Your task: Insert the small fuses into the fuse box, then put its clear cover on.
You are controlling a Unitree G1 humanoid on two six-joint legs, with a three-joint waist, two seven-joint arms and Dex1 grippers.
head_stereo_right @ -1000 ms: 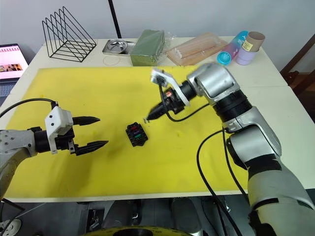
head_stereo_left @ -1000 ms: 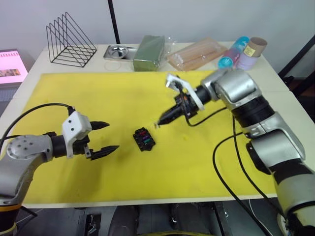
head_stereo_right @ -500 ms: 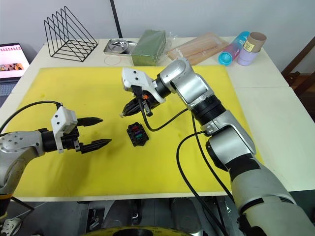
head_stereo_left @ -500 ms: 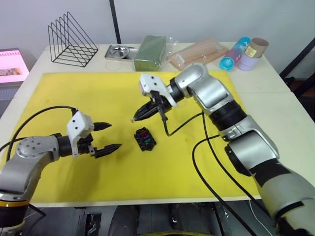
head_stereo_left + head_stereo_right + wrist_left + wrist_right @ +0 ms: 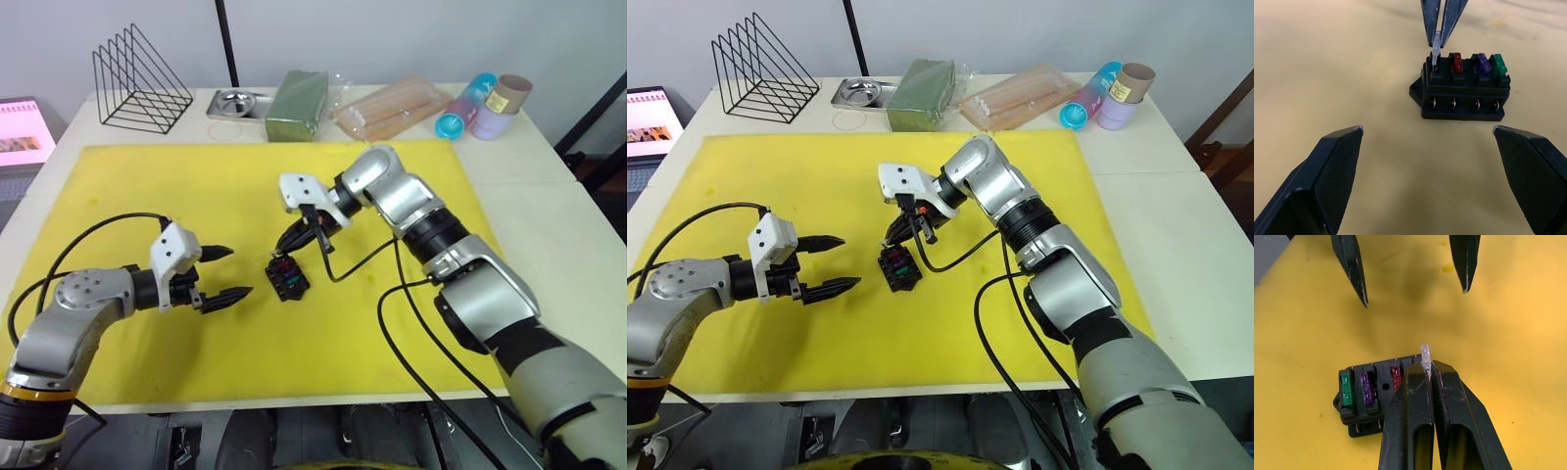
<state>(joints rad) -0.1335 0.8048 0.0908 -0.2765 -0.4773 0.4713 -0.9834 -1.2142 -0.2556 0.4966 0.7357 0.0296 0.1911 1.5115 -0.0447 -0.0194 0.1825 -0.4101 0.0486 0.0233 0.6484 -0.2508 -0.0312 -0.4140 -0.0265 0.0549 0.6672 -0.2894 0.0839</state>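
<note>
Right gripper (image 5: 285, 245) has lowered its fuse (image 5: 1436, 45) onto fuse box (image 5: 287, 277).

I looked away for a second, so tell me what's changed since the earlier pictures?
The right gripper, shut on the clear fuse, swung toward the robot's left and came down, and now holds that fuse at the end slot of the fuse box. The left gripper edged nearer the box, jaws open. The box with its red, purple and green fuses stayed put.
</note>
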